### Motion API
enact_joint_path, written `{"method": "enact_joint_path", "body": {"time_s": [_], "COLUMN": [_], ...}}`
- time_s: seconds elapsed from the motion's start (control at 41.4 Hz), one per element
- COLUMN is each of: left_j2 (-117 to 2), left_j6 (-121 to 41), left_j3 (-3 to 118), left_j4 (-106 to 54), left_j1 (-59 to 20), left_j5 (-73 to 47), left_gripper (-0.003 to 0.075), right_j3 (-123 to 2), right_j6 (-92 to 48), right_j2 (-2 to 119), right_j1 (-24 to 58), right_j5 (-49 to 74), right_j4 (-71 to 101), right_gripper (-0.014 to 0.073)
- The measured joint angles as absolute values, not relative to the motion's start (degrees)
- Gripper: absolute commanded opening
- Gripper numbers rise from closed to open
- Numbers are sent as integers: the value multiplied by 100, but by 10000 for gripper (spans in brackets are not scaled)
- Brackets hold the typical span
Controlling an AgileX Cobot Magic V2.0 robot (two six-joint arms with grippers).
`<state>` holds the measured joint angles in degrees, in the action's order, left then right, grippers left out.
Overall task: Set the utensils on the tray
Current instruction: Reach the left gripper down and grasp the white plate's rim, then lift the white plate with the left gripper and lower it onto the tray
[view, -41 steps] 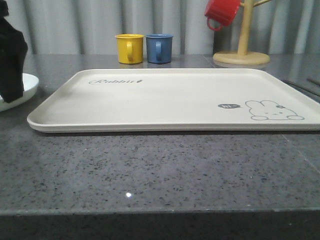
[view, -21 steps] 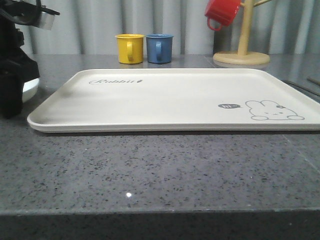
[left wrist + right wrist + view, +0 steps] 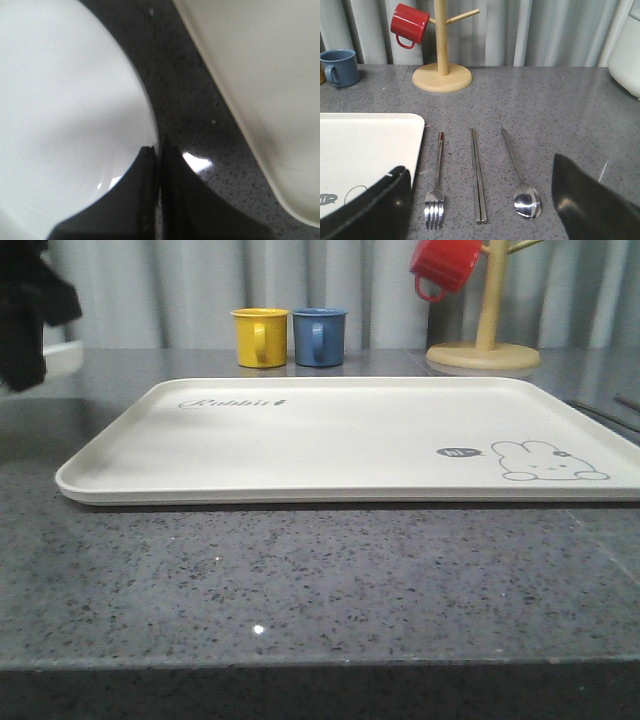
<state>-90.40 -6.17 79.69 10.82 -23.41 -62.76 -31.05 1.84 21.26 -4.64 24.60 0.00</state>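
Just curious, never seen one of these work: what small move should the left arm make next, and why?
Probably carry the round white plate sideways over the cream plastic tray. The left gripper looks pinched shut on the plate's rim, with grey countertop between plate and tray.

tray (image 3: 330, 440): cream, grey rabbit drawing, curly grey writing | worktop (image 3: 320, 580): dark grey with tiny specks | plate (image 3: 65, 115): plain white | mugs: yellow (image 3: 259, 337), blue (image 3: 319, 336), red (image 3: 444, 264) | mug stand (image 3: 441, 50): light wood | fork (image 3: 435, 192), chopsticks (image 3: 477, 175), spoon (image 3: 522, 182): shiny silver | fingers (image 3: 150, 200): black | curtain (image 3: 545, 30): pale grey stripes
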Motion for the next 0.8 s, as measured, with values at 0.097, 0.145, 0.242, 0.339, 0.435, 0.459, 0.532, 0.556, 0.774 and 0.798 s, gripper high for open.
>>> {"method": "enact_joint_path", "body": {"time_s": [0.097,0.145,0.242,0.339,0.435,0.459,0.532,0.556,0.774,0.798], "left_j2": [-8923,-8904,-8904,-8951,-9105,-9152,-9324,-9398,-9935,-9978], "left_j6": [-617,-641,-816,-899,-920,-920,-923,-923,-932,-932], "left_j3": [8382,8581,8822,8910,8924,8924,8924,8924,8924,8924], "left_j4": [1117,1143,1186,1190,1179,1179,1167,1156,978,978], "left_j1": [-2608,-2815,-3308,-3885,-4331,-4408,-4602,-4655,-4730,-4730], "left_j5": [-6310,-6314,-6287,-6146,-6116,-6116,-6132,-6142,-6181,-6181], "left_gripper": [-19,-19,-19,-19,-19,-19,-19,-19,-19,-19], "right_j3": [-3105,-3105,-3105,-3105,-3105,-3105,-3105,-3105,-3105,-3105], "right_j6": [184,184,184,184,184,184,184,184,184,184], "right_j2": [2126,2126,2126,2126,2126,2126,2126,2126,2126,2126], "right_j1": [-464,-464,-464,-464,-464,-464,-464,-464,-464,-464], "right_j5": [2460,2460,2460,2460,2460,2460,2460,2460,2460,2460], "right_j4": [0,0,0,0,0,0,0,0,0,0], "right_gripper": [600,600,600,600,600,600,600,600,600,600]}}
